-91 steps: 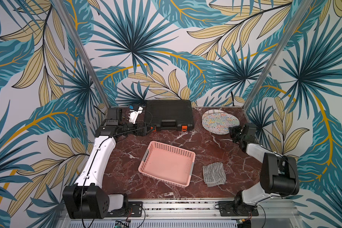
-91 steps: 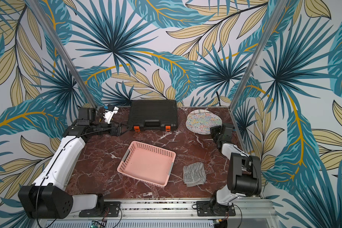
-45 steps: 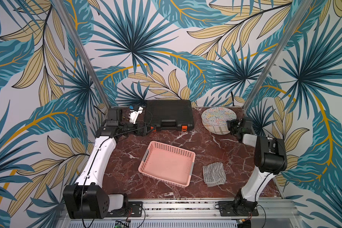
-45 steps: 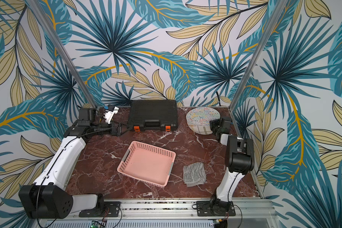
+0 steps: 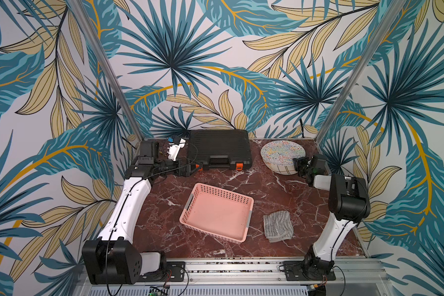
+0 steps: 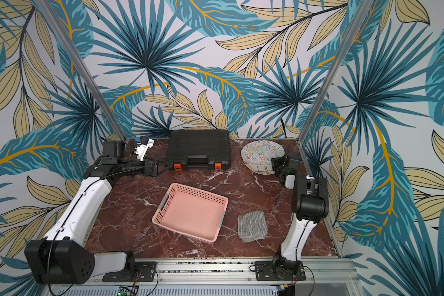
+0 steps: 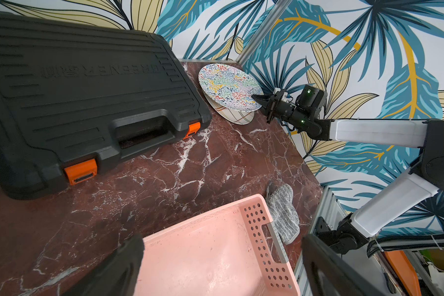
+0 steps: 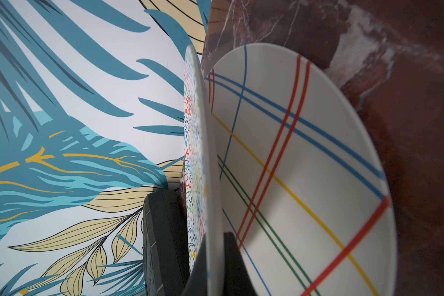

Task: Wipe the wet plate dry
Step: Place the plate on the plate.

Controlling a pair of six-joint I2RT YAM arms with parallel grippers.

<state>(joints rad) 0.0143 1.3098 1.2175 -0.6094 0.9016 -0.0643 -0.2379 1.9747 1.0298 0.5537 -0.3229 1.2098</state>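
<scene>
Left jaws stand spread and empty. Right jaws pinch the plate (image 5: pixel 282 152) by its rim, holding it tilted over a striped plate (image 5: pixel 281 168). This seems the lowering step; next the left jaws should fetch the cloth (image 5: pixel 277 225), well behind the right jaws

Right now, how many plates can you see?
2. The squiggly plate is at the back right corner, its rim pinched by the right gripper; the striped plate lies under it. No others show.

Striped plate (image 5: pixel 280 168) mostly hidden beneath patterned plate (image 5: pixel 282 152), basket (image 7: pixel 215 256) cropped in left wrist view
</scene>
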